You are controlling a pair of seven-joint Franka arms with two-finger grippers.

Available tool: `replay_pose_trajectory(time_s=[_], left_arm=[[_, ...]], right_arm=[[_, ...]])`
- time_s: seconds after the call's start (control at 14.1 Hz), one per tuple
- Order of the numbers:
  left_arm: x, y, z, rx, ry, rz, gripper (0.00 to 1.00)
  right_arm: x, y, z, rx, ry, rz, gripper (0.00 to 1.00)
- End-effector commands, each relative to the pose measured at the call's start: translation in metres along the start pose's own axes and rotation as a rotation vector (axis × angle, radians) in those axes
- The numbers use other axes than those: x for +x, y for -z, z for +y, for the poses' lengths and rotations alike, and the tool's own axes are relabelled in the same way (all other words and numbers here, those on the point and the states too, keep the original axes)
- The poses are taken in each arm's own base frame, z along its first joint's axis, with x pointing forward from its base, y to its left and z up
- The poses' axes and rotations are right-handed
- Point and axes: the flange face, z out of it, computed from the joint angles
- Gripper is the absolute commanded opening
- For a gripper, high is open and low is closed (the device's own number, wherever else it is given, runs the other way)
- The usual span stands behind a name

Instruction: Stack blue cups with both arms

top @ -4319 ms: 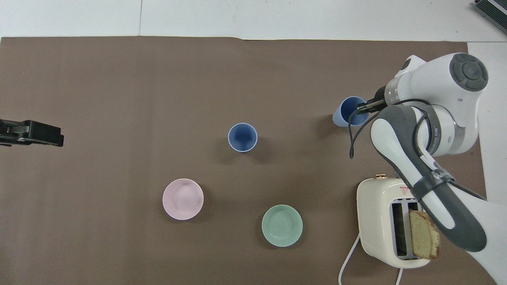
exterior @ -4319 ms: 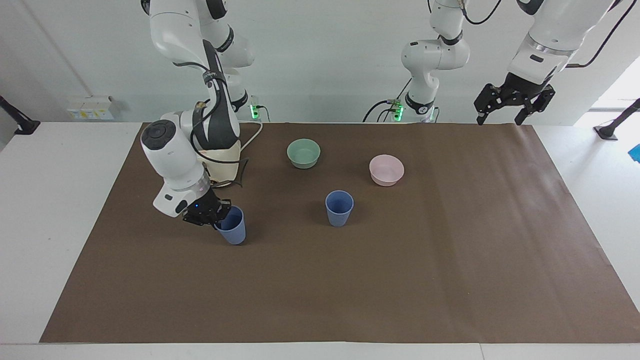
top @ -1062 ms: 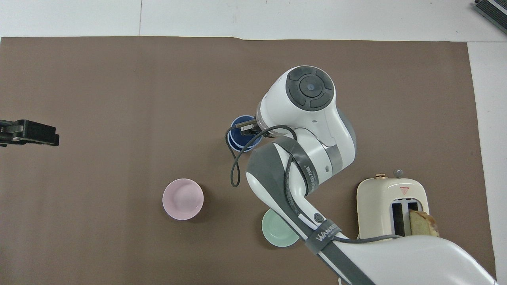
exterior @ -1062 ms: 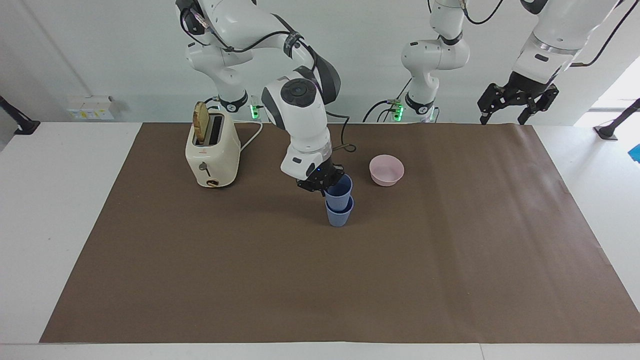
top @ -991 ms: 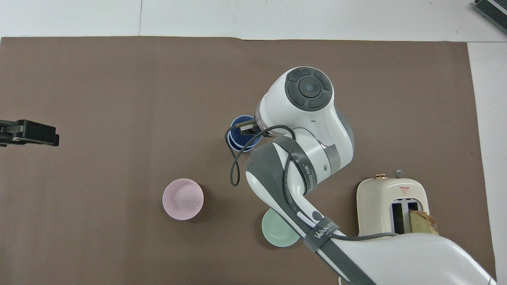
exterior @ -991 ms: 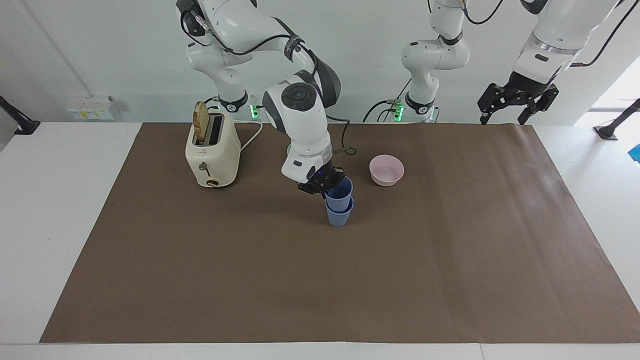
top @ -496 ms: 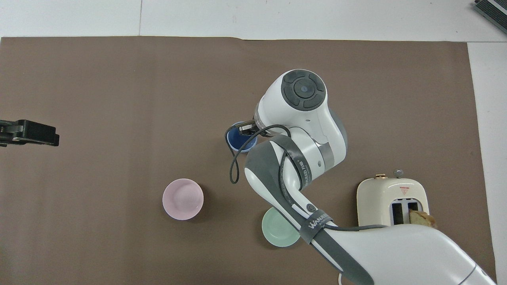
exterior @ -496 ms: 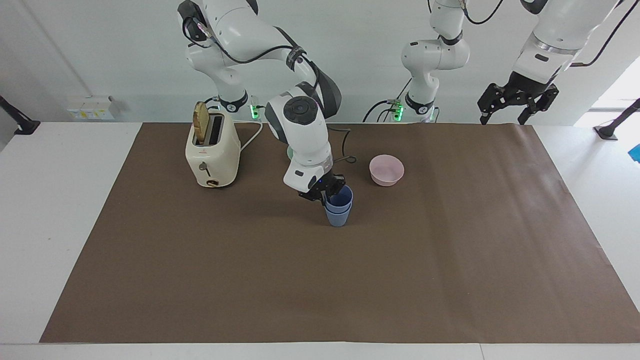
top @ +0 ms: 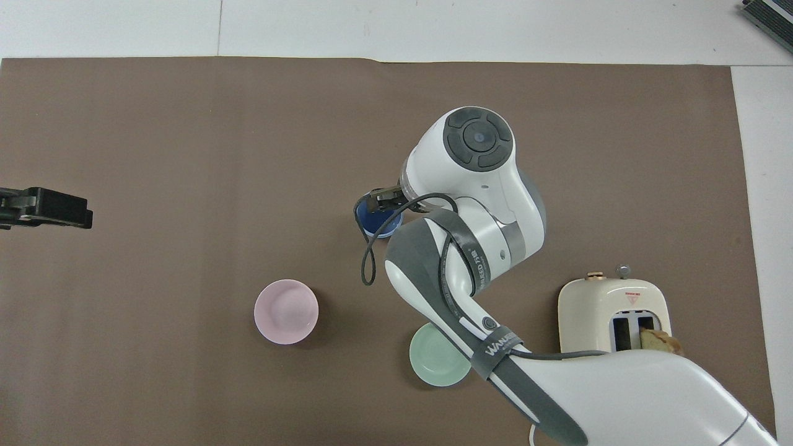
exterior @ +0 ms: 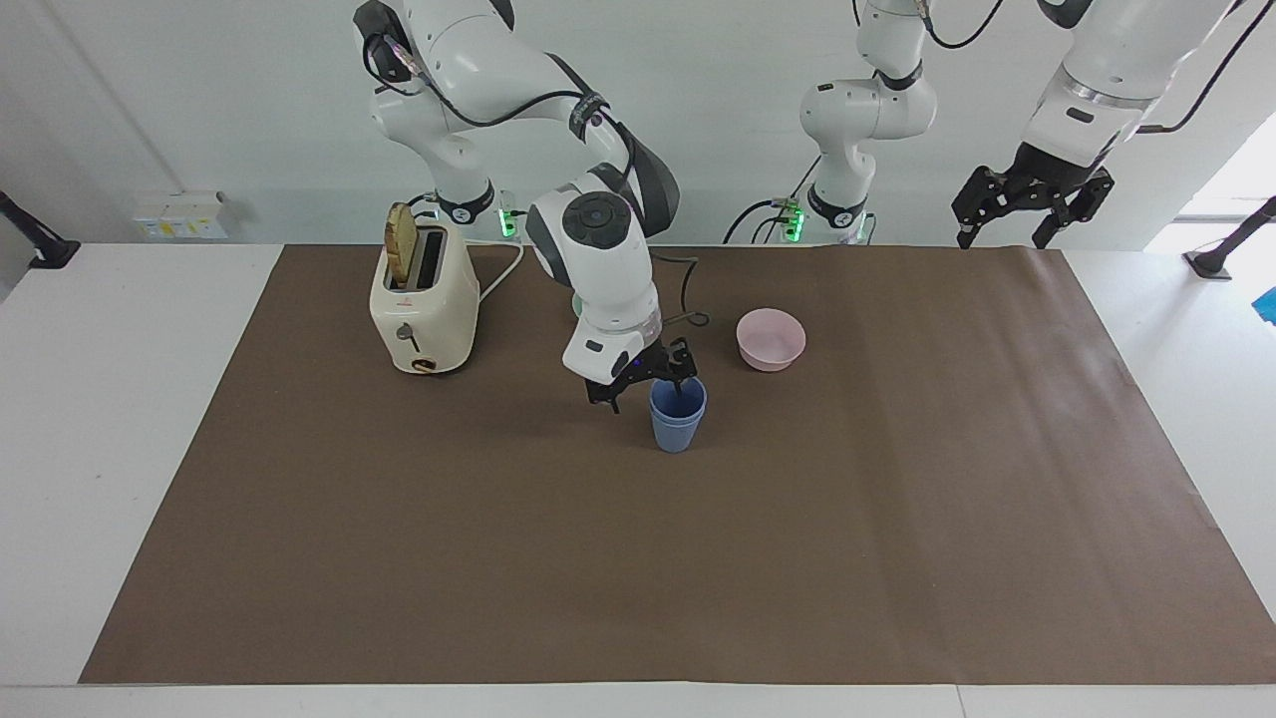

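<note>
Blue cups (exterior: 677,424): nested one inside the other, upright on the brown mat (exterior: 897,499) about the middle of the table, farther from the robots than the pink bowl (exterior: 771,339) and the green bowl (top: 437,365). Seen as one short stack, with only the rim of the inner cup showing above the outer one.

Right gripper (exterior: 644,389): placed low over the stack, fingers spread apart and grasping nothing. One finger at the rim of the upper cup, maybe just inside it; could not tell about touching.

Left gripper (exterior: 1002,231): waiting in the air over the mat's edge at the left arm's end, fingers spread too, holding nothing.

Judged the stacking itself as done and the letting go as the step in hand. For the next move, probably a straight lift of the right gripper, so as not to catch the rim and tip the stack.

Writing: on the grey band of the right arm, in the overhead view, white letters beginning "WAN"; the rest not sure. On the toaster (exterior: 424,299), holding a bread slice (exterior: 401,231), a small red triangle label, not readable.
</note>
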Motion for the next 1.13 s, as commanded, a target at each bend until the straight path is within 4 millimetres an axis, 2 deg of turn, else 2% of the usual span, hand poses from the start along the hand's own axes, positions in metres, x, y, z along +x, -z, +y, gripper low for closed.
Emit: replay_pose_trajectory(time_s=[0.0,0.14,0.21,0.35,0.78,0.92,1.06], left_arm=[[-0.005,0.007,-0.003,-0.006,0.003,-0.003,1.00],[-0.005,0.007,-0.003,-0.006,0.003,-0.003,1.00],[-0.005,0.007,-0.003,-0.006,0.001,-0.003,1.00],[-0.005,0.007,-0.003,-0.006,0.001,-0.003,1.00],[-0.005,0.007,-0.003,-0.006,0.001,-0.003,1.00],[-0.005,0.007,-0.003,-0.006,0.003,-0.003,1.00],[-0.005,0.007,-0.003,-0.006,0.001,-0.003,1.00]], right_arm=[[0.004,0.027,0.025,-0.011,-0.011,0.007,1.00],[0.004,0.048,0.042,-0.020,-0.036,0.014,1.00],[0.004,0.055,0.058,-0.030,-0.060,0.002,1.00],[0.007,0.081,0.104,-0.052,-0.117,0.010,1.00],[0.001,0.144,0.184,-0.145,-0.209,0.042,1.00],[-0.001,0.161,0.213,-0.151,-0.251,0.066,1.00],[-0.005,0.170,0.244,-0.161,-0.259,0.059,1.00]])
